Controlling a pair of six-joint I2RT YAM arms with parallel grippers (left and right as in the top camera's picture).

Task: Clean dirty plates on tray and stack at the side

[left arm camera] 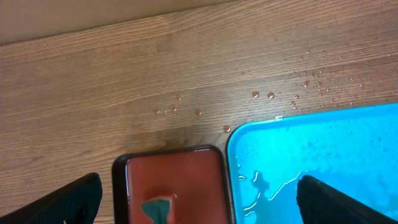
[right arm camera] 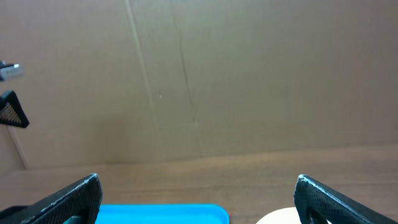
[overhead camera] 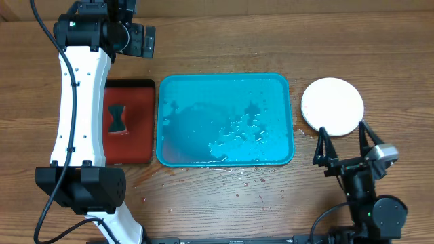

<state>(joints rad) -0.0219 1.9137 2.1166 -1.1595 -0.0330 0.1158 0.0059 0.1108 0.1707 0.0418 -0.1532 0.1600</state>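
Note:
The turquoise tray (overhead camera: 193, 135) lies mid-table, wet, with no plate on it. A white plate (overhead camera: 332, 105) sits on the table to its right. No pale blue or yellow-green plate shows, and I cannot tell whether any lies under the white one. My right gripper (overhead camera: 344, 144) is open and empty, just in front of the white plate. Its wrist view shows the gripper (right arm camera: 198, 186), the tray's far rim (right arm camera: 161, 214) and the plate's edge (right arm camera: 280, 218). My left gripper (overhead camera: 139, 41) is open and empty above the table's far left. Its wrist view shows the gripper (left arm camera: 199, 186) and the tray's corner (left arm camera: 323, 149).
A red tray with a black rim (overhead camera: 139, 129) lies left of the turquoise tray and holds a dark sponge (overhead camera: 119, 118), also in the left wrist view (left arm camera: 158, 208). Water drops (overhead camera: 251, 177) dot the wood around the tray. A cardboard wall (right arm camera: 199, 81) stands behind the table.

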